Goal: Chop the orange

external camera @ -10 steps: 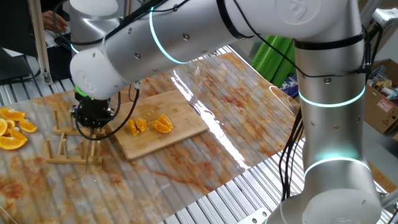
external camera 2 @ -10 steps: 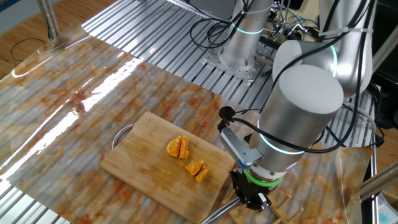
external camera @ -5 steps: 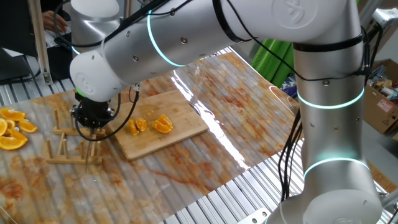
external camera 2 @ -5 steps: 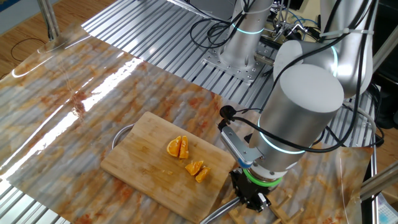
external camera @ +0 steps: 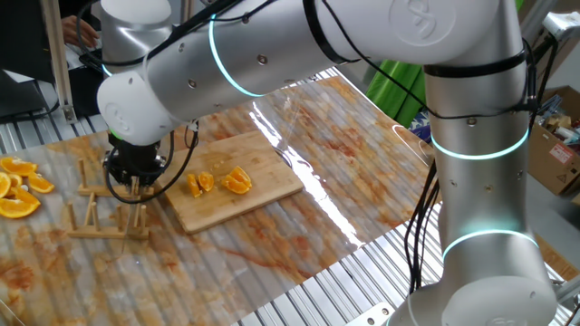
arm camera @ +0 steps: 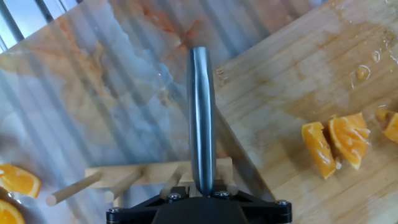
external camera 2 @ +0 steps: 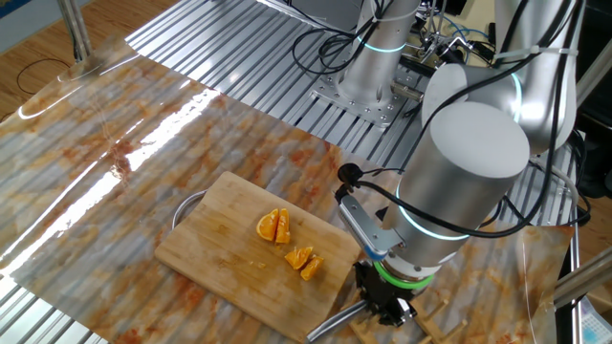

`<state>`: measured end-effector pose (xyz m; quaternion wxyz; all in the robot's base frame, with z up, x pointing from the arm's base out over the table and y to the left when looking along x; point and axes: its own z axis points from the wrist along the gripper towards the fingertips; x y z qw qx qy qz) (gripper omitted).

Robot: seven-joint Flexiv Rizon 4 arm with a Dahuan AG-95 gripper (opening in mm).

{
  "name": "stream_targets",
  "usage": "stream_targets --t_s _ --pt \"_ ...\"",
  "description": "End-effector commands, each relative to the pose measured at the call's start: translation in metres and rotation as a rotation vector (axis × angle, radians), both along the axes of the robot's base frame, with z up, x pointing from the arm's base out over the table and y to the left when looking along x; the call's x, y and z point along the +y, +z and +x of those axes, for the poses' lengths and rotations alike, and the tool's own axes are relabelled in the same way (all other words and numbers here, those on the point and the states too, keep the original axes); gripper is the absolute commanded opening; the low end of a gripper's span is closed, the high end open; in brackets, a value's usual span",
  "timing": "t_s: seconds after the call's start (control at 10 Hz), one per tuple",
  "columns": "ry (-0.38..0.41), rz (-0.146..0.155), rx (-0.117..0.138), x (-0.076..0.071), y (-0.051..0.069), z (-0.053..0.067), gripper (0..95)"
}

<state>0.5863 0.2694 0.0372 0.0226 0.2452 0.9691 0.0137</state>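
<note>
The table carries a wooden cutting board. The arm hangs beside the board's edge, over a wooden rack. A knife runs from the jaws, tip over the table beside the board; their grip cannot be told. The orange lies in pieces on the board. More slices lie past the rack.

no legible txt, labels, nos. — none anywhere
</note>
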Motion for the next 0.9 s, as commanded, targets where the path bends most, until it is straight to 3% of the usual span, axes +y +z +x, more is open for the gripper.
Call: stream_targets --t_s 0.1,0.5,0.6,0.7,0.9 --pt "-0.001 0.003 0.016 0.0004 0.0042 -0.0015 38.0" --pt "-0.001 0.002 0.048 0.0013 0.0129 -0.003 38.0" --pt "-0.004 0.006 0.043 0.0027 0.0093 -0.0026 38.0" --pt "-0.013 0.001 0.015 0.004 0.004 -0.003 38.0" --pt "-0.018 -0.002 0.011 0.0048 0.0035 -0.0054 38.0"
